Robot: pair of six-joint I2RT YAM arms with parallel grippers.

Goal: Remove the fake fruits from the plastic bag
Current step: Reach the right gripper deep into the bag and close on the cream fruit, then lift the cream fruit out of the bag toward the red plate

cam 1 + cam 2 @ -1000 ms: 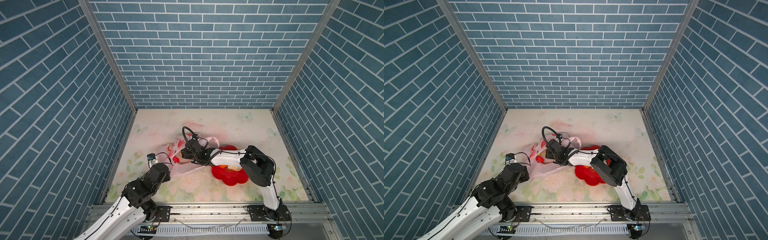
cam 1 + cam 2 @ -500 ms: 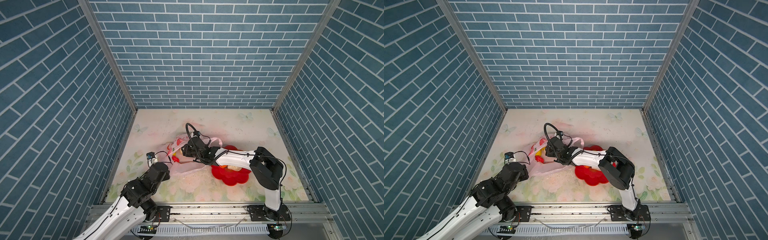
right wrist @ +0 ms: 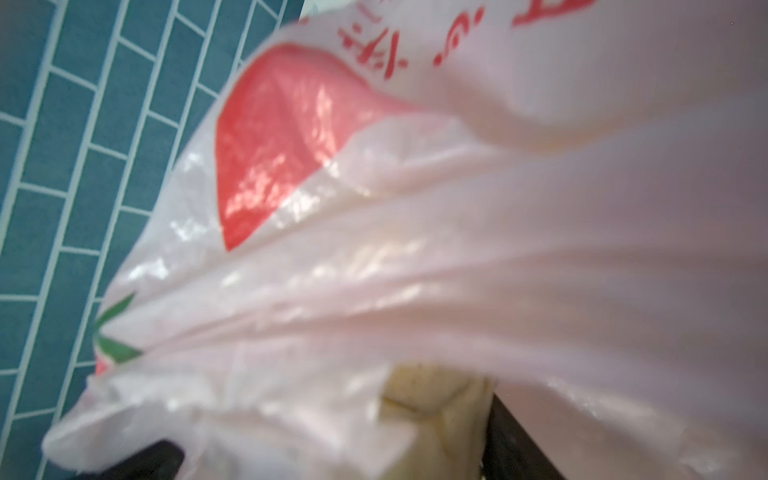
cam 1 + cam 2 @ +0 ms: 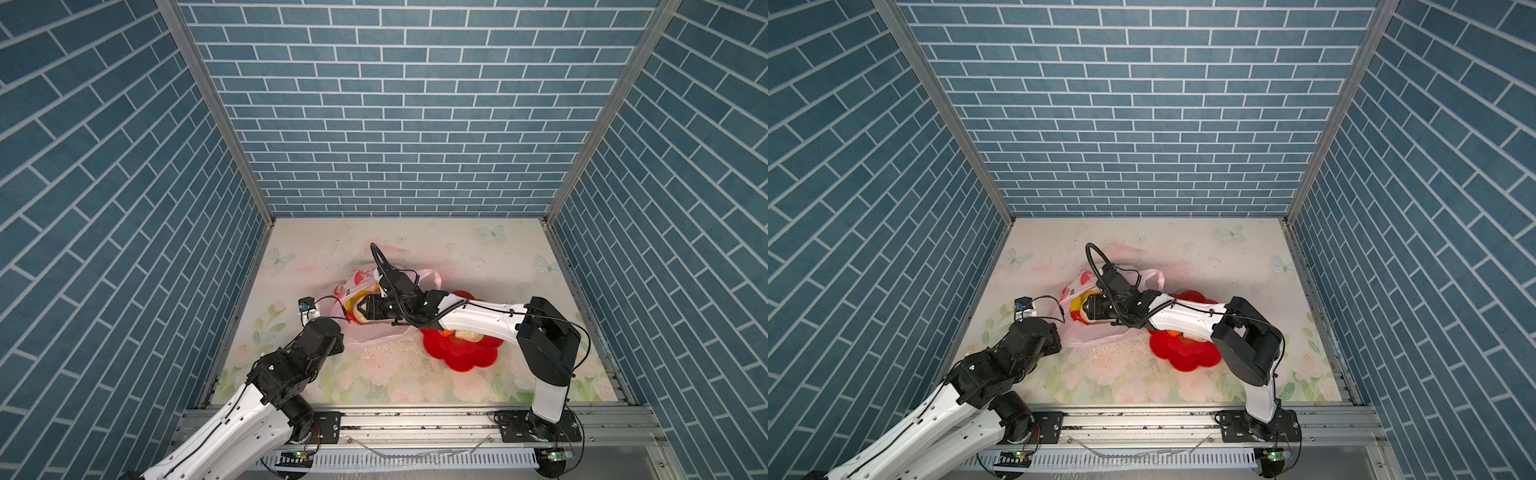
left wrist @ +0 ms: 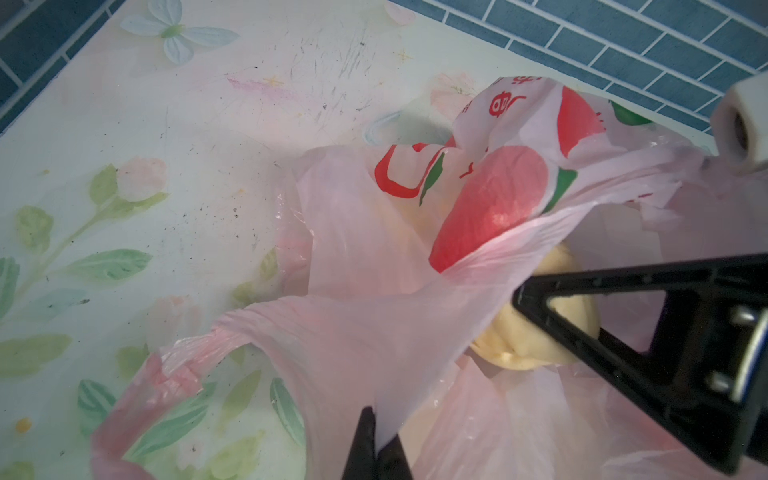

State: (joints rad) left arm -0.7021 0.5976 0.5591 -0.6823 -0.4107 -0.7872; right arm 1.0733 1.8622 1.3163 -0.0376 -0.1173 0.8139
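The pale-pink plastic bag (image 4: 376,332) (image 4: 1090,334) lies left of centre on the table, mouth toward the red dish. My left gripper (image 5: 376,432) is shut on a stretched edge of the bag. My right gripper (image 4: 363,311) (image 4: 1087,309) reaches inside the bag, its jaws closed around a cream-beige lumpy fruit (image 5: 536,332) (image 3: 432,411). A yellow fruit (image 4: 356,297) and a red one (image 4: 351,318) show in the bag beside the fingers. An orange fruit (image 4: 445,332) and another cream one (image 4: 467,334) lie in the dish, partly under my right arm.
The red flower-shaped dish (image 4: 461,353) (image 4: 1183,351) sits right of the bag near the table's front. Blue brick walls close in the left, right and back sides. A loop handle (image 4: 432,276) of the bag trails toward the back.
My right arm's elbow has swung to the right and toward the front while its gripper stayed inside the bag. The left gripper has kept its hold on the bag.
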